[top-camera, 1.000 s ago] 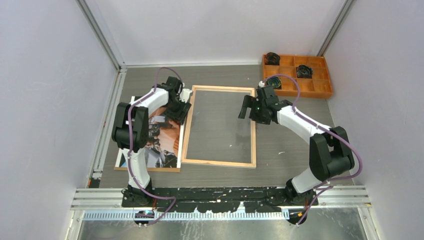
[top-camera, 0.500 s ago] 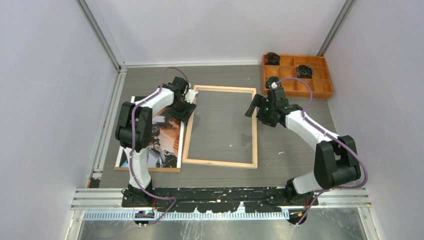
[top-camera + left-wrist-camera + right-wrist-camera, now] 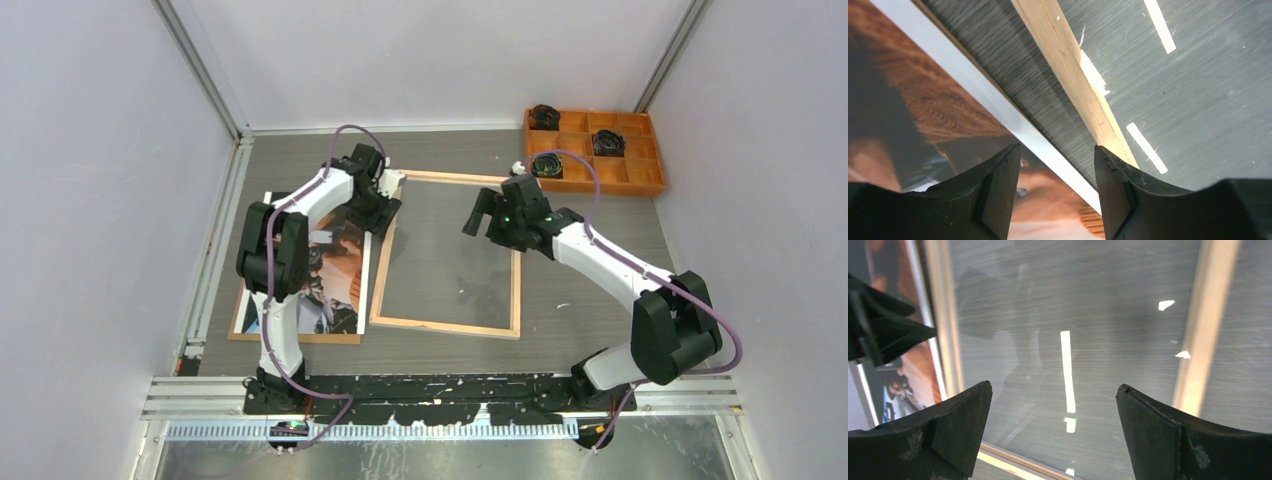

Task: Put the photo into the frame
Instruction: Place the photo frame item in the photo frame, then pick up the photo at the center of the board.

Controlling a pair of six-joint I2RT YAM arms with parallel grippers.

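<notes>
Wooden frame [image 3: 447,327]: lay just right of photo [image 3: 330,290].
Left fingers [image 3: 998,200]: open over photo's edge; probably needed shallow pinch.
Right fingers [image 3: 948,435]: open above frame.

On the table [image 3: 570,335], the photo [image 3: 335,285] lies left of the frame [image 3: 445,327], just beside it; a tray [image 3: 620,188] sits behind, at the far right.
</notes>
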